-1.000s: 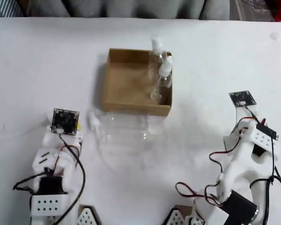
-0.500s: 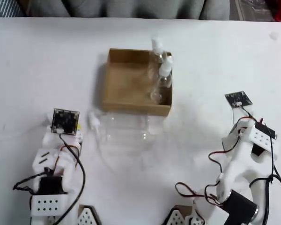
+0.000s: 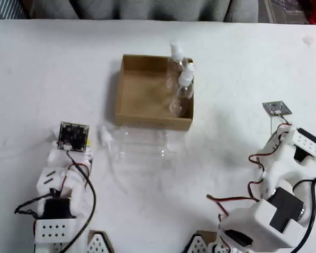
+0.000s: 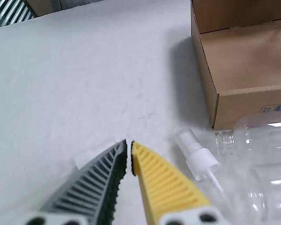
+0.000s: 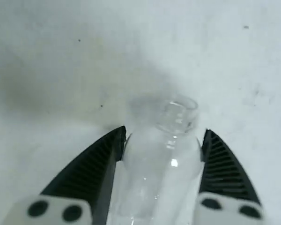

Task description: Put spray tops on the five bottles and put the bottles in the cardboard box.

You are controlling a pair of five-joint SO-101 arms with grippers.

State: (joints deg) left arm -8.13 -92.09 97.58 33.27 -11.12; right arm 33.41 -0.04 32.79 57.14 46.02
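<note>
The cardboard box (image 3: 142, 95) sits mid-table with two clear bottles (image 3: 180, 87) with white spray tops standing along its right wall. In front of it clear topless bottles (image 3: 145, 145) lie on the table, with a loose white spray top (image 3: 105, 135) to their left. In the left wrist view my left gripper (image 4: 129, 143) is shut and holds nothing, a short way from that spray top (image 4: 196, 158), the lying bottles (image 4: 260, 150) and the box (image 4: 234, 65). My right gripper (image 5: 163, 138) grips a clear topless bottle (image 5: 166, 145) by its shoulders, its open neck pointing away.
The left arm (image 3: 63, 184) is at the front left and the right arm (image 3: 284, 179) at the front right, with red and black cables looping over it. A small white scrap (image 4: 90, 157) lies by the left fingertips. Grey fabric runs along the table's far edge.
The right arm has swung to the right and turned, its wrist board shifting right. The left arm, box and lying bottles have not moved.
</note>
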